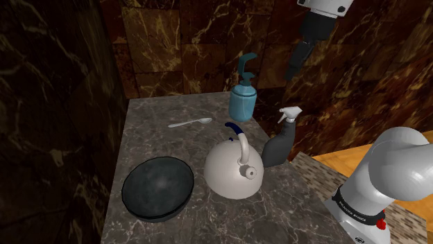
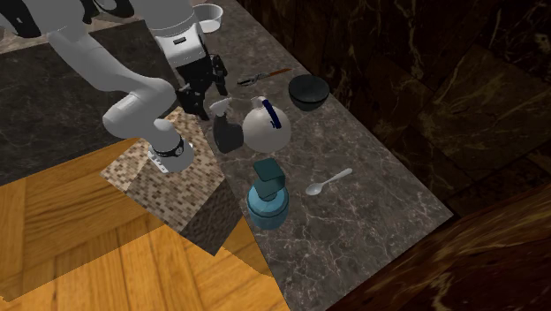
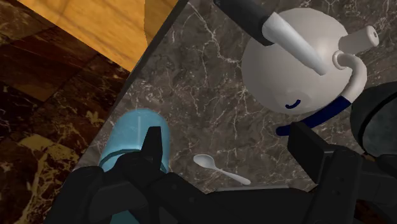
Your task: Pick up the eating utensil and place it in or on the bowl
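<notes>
Between the black fingers of the gripper (image 3: 226,130), which are standing wide apart and clasping nothing, a small white spoon (image 3: 219,168) is lying flat on the dark marble counter (image 3: 191,83), untouched. In the shoulder view the hand is hanging high above that surface. Just beside one finger a blue soap dispenser (image 3: 137,137) is standing, its pump hidden behind the hand. Beyond the fingertips a white kettle (image 3: 299,70) with a dark blue handle is sitting. A dark spray bottle (image 3: 245,9) is reaching its white nozzle across the kettle, its body cut off by the frame. Past the other finger the dark bowl (image 3: 375,121) is showing as a curved sliver, partly covered by the hand and partly cut off. Farther out, near the bowl in the second exterior view, a thin stick-like item (image 2: 265,77) is lying, too small to identify.
</notes>
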`<state>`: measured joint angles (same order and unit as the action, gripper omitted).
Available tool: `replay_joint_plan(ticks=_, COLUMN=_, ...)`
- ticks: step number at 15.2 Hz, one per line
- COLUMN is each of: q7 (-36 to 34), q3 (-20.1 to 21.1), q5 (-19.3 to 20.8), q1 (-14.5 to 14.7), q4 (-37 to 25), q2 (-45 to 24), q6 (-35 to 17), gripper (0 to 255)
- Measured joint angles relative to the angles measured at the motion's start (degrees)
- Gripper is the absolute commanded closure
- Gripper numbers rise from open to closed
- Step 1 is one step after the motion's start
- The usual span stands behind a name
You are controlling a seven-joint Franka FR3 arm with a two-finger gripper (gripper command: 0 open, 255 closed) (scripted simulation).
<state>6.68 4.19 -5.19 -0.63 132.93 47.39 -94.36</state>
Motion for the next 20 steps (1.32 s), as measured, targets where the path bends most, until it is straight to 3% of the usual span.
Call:
replay_joint_plan(ticks=3, q7=1.4, q3=-0.4, q5=-0.1, q1=0.4, q4=0.6, q2=-1.6, q6=-2.0, gripper=0)
replay_joint_plan(ticks=8, q7=7.1, q3=-1.9, q5=-0.7, q1=2.0, q4=1.3, q2=-9.8, q6=-10.7, gripper=0)
replay_joint_plan(ticks=20, q7=22.4, q3=-4.4, q5=-4.6, q1=6.2, q4=-7.1, q2=-34.7, q6=-26.0, gripper=0)
